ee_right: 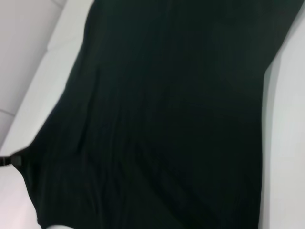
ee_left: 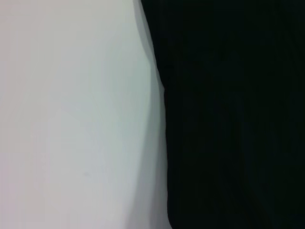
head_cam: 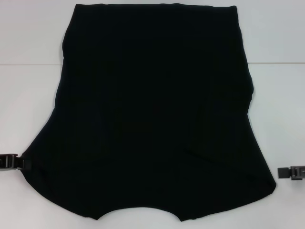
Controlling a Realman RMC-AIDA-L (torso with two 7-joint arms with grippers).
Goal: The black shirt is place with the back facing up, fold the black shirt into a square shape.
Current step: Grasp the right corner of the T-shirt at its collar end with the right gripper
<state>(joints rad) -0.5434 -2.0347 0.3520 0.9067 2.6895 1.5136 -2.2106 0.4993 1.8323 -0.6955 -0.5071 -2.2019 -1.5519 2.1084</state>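
The black shirt (head_cam: 155, 114) lies spread flat on the white table (head_cam: 28, 95), plain side up, with no lettering showing. Its wide end with the curved neckline is nearest me. My left gripper (head_cam: 14, 161) is at the shirt's near left edge, right against the cloth. My right gripper (head_cam: 290, 172) is low beside the near right corner, a short gap away from the cloth. The left wrist view shows the shirt's edge (ee_left: 228, 114) on the table. The right wrist view shows the shirt (ee_right: 167, 119) from the side, with the left gripper (ee_right: 7, 161) at its far edge.
A seam line (head_cam: 279, 63) crosses the white table at the back. Bare table lies on both sides of the shirt (head_cam: 281, 109). The shirt's far hem reaches almost to the top of the head view.
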